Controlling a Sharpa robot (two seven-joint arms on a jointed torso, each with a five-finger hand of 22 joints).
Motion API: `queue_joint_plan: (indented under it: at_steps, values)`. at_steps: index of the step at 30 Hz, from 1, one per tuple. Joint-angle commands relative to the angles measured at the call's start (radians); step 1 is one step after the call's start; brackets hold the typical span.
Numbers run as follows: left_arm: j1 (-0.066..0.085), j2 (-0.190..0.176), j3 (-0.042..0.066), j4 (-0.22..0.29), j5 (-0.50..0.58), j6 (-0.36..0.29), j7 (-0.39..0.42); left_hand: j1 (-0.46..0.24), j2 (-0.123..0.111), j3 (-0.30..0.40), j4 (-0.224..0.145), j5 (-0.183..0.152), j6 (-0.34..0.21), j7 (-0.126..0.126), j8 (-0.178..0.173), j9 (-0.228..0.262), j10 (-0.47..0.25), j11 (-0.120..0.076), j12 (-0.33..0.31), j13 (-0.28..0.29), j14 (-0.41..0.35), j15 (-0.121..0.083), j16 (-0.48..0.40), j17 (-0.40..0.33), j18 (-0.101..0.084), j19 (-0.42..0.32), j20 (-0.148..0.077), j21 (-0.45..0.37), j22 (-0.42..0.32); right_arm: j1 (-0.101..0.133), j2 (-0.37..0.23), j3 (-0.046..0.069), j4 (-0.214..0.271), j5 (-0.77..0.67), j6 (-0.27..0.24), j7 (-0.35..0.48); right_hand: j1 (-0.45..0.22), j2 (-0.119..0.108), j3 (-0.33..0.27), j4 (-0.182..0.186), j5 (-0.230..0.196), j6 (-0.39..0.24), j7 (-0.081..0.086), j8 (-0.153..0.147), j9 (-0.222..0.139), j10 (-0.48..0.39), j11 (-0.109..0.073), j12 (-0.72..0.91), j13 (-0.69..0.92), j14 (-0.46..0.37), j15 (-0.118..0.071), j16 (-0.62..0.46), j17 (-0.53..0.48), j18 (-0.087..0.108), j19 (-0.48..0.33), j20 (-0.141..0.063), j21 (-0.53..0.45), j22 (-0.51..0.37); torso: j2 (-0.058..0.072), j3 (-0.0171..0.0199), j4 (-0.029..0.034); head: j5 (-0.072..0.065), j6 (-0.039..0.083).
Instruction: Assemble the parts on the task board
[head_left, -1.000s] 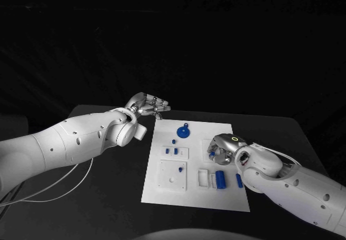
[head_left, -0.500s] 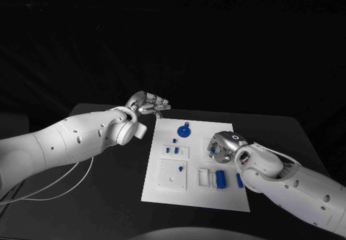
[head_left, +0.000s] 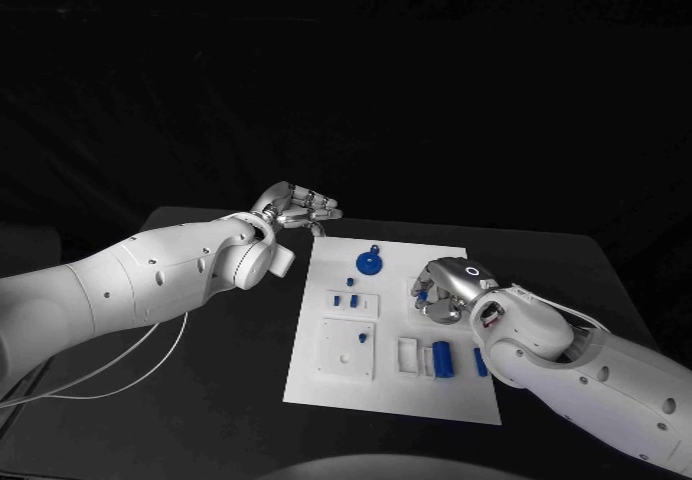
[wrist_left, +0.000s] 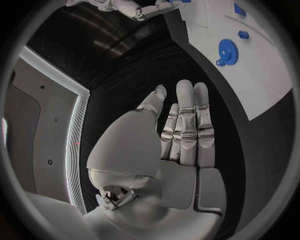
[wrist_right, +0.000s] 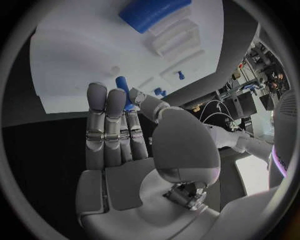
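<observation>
I'm seeing right hand (head_left: 444, 290) covering part of task board (head_left: 325, 385); blue peg (wrist_right: 123, 90) half hiding behind its fingers (wrist_right: 106, 125), so I'm not telling whether it's gripped.

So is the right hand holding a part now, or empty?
Holding: the right hand pinches a small blue part between thumb and fingers above the task board.

Two hands at the task board (head_left: 325, 385) on the black table (head_left: 188, 420)

The left hand (head_left: 299, 209) hovers just beyond the board's far left corner, fingers curled, nothing visible in them. The right hand (head_left: 444, 290) sits over the board's right side, its grip hidden. On the board, a blue gear (head_left: 369, 263) lies near the far edge, small blue pegs (head_left: 343, 299) sit nearer the middle, and blue cylinders (head_left: 441, 358) lie toward the near right corner.
</observation>
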Motion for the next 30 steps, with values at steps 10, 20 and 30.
queue_joint_plan:
  at_steps: [10,20,30]
  values:
    - [0.001,0.005,0.001,-0.005,0.004,0.005,0.007,-0.001,0.009,-0.002,0.003,-0.002,0.000,-0.003,-0.005,0.000,-0.005,0.000,-0.001,0.000,-0.004,0.000,0.006,0.001,-0.011,0.006,0.000,0.003,0.001,0.000,0.021,0.007,0.112,0.035,-0.051,0.050,0.019,0.010,-0.009,0.003,0.006,0.008,0.003,0.001,0.001,0.054,-0.041,0.007,0.004,0.002,-0.010,-0.003,0.005,0.018,0.024,-0.009,-0.005,0.010,0.000,-0.0014,0.0003,0.020,-0.006]
    - [0.000,0.021,0.001,-0.014,0.004,0.007,0.006,-0.003,0.011,-0.003,0.004,-0.005,-0.002,-0.002,-0.005,0.000,-0.007,0.000,-0.001,0.000,-0.005,0.000,0.009,0.001,-0.010,0.006,0.001,0.002,0.003,0.000,0.085,-0.059,0.116,0.017,-0.076,0.090,0.018,0.010,-0.009,0.001,0.006,0.009,0.003,0.001,0.001,0.056,-0.041,0.003,0.004,0.003,-0.010,-0.005,0.006,0.018,0.026,-0.009,-0.009,0.014,0.000,-0.0016,0.0023,0.037,-0.010]
    - [0.000,0.038,0.000,-0.040,0.004,0.012,0.008,-0.001,0.012,-0.004,0.003,-0.007,-0.002,-0.002,-0.005,0.000,-0.007,0.000,-0.001,0.000,-0.006,0.001,0.010,0.001,-0.010,0.006,0.001,0.002,0.003,-0.011,0.134,-0.122,0.083,-0.013,-0.078,0.108,0.017,0.010,-0.008,-0.003,0.006,0.010,0.002,0.001,0.000,0.058,-0.041,0.002,0.004,0.003,-0.011,-0.006,0.007,0.019,0.027,-0.009,-0.011,0.016,0.000,0.0000,0.0008,0.056,-0.020]
